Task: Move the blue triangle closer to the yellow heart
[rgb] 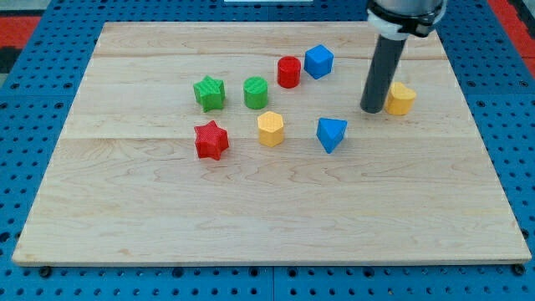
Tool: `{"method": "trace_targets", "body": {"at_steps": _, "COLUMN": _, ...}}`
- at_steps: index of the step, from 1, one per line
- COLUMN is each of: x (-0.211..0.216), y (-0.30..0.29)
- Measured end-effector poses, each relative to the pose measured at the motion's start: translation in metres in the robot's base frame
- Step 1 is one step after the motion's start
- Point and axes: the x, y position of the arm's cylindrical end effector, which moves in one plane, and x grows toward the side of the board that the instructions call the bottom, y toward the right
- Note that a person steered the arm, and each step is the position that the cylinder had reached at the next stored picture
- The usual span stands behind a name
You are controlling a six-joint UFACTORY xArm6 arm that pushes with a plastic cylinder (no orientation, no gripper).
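Mid-board, the blue triangle (331,134) looks light, rigid, slidey; my fingerless tip (372,109) is sitting beside the yellow heart (401,99), needing the triangle's lower-left face.

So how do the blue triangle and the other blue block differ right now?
The blue triangle is wedge-shaped with a point toward the view's bottom; the blue cube is blocky with flat faces. The triangle sits mid-board, right of the yellow hexagon; the cube sits nearer the view's top, beside the red cylinder. The triangle lies lower-left of my tip, the cube upper-left. Both are the same blue, similar in size, and untouched by the tip.
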Motion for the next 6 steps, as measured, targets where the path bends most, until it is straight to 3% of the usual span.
{"method": "trace_targets", "body": {"at_steps": 2, "x": 0.03, "y": -0.075}}
{"method": "trace_targets", "body": {"at_steps": 6, "x": 0.102, "y": -0.056}}
